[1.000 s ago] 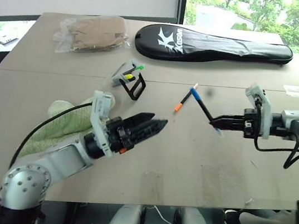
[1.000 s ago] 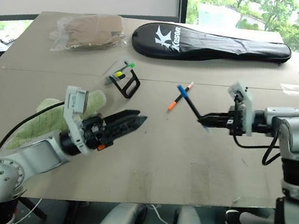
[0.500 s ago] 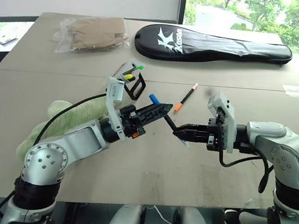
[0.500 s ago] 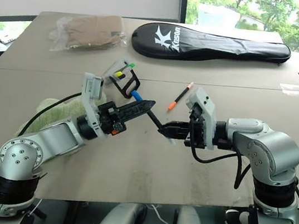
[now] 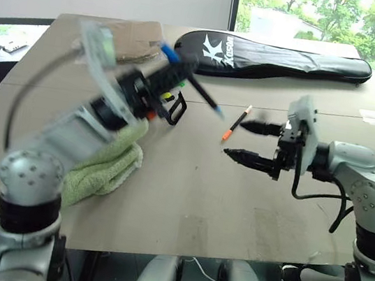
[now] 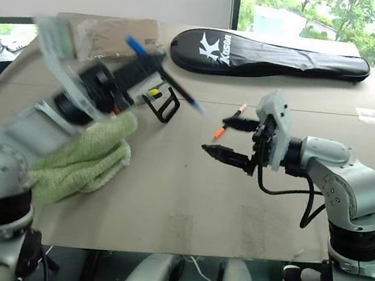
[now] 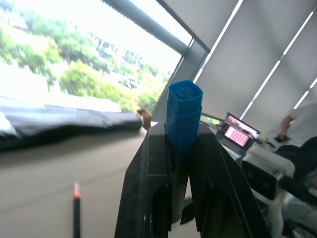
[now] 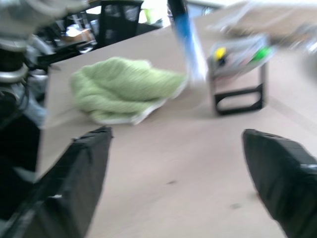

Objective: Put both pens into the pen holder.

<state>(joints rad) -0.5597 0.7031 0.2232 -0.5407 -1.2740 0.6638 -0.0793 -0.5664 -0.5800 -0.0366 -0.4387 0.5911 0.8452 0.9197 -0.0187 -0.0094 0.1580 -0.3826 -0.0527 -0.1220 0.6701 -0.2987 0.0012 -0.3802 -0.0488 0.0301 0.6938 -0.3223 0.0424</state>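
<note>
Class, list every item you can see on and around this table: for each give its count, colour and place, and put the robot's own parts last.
Blue pen: one, blue and black, held in the air above the pen holder.
Orange pen: one, orange and black, pale tip, lying mid-table.
Pen holder: one, grey with black frame, green and yellow bits, beside the towel.
Towel: one, green, near left part of the table.
Racket bag: one, black, far edge.
Plastic bag: one, clear with brown contents, far left.
Table: one, tan.
Left tool: black, shut on the blue pen.
Right tool: black, open, near the orange pen.
</note>
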